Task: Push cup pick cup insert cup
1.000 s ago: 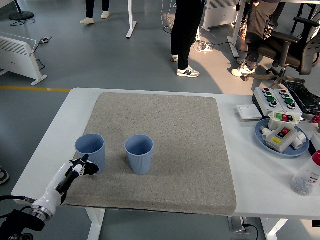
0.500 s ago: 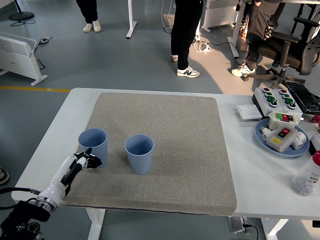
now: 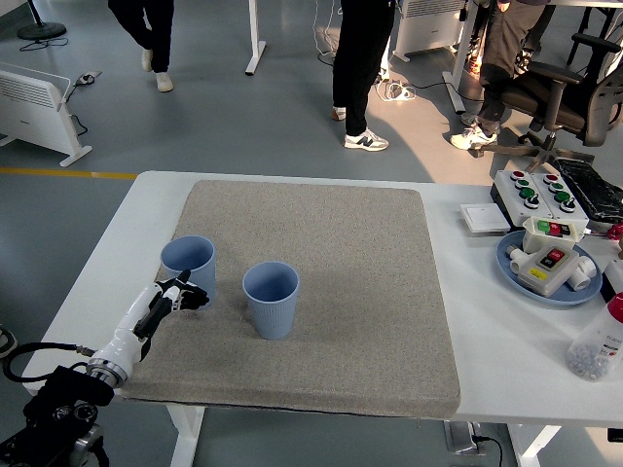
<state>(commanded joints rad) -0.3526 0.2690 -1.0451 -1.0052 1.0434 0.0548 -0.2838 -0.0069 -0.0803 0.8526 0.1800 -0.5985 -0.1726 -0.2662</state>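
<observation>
Cups of ribbed blue plastic, light, stiff and likely to slide or tip, stand on the grey mat (image 3: 321,292), the left cup (image 3: 189,268) touching the left hand (image 3: 175,297), whose curled fingers (image 3: 193,295) grip nothing, just left of the centre cup (image 3: 271,299), best gripped mid-wall.

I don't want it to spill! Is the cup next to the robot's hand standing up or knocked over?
Standing up. The left cup sits on the mat with its round opening facing up, the left hand at its base.

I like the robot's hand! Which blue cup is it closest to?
The left blue cup, near the mat's left edge. The left hand is right against it; the middle blue cup stands apart.
</observation>
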